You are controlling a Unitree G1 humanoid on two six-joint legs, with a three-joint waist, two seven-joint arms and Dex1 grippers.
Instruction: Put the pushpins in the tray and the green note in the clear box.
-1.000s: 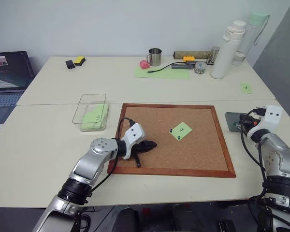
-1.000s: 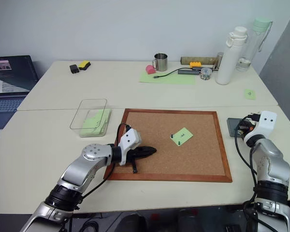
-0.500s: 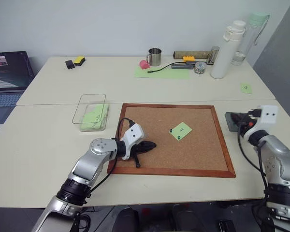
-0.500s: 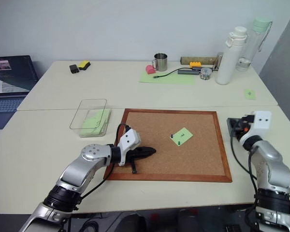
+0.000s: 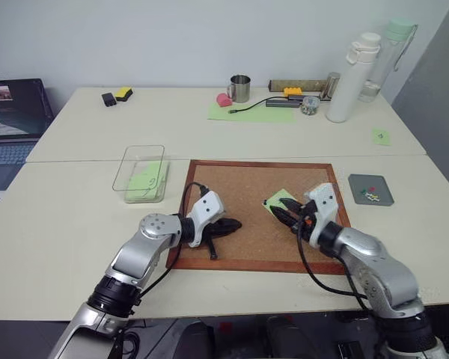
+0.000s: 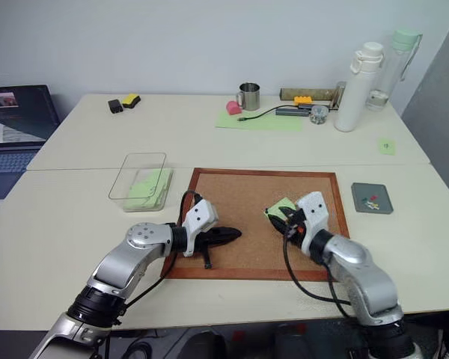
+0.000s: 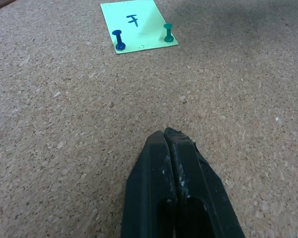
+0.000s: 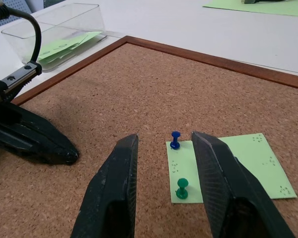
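- Two pushpins, a blue pin (image 8: 175, 139) and a green pin (image 8: 182, 187), stand upright along one edge of the green note (image 8: 238, 166), fixing it to the cork board (image 5: 239, 187).
- Risk, as I judge it: the right claw (image 8: 164, 163) is partly open and holds nothing, and its two fingers straddle both pins at once. Closing from here could catch the paper edge or knock one pin sideways instead of gripping a single head.
- Another hazard: a tilted pull may tear the note at the pin hole or drag it across the cork, since the second pin would anchor only one corner.
- Seen from the right wrist, the blue pin sits between the fingers close to the tips, and the green pin nearer the wrist, also between them; the note spreads out behind one finger.
- Closed tight and empty, the left claw (image 5: 228, 224) rests on the cork well apart from the note, so it does not brace the paper.
- Over on the surface to the robot's right, the tray (image 5: 371, 189) holds a few small pins; carrying a pin there risks dropping it.
- Left of the board, the clear box (image 5: 141, 173) already holds green paper.
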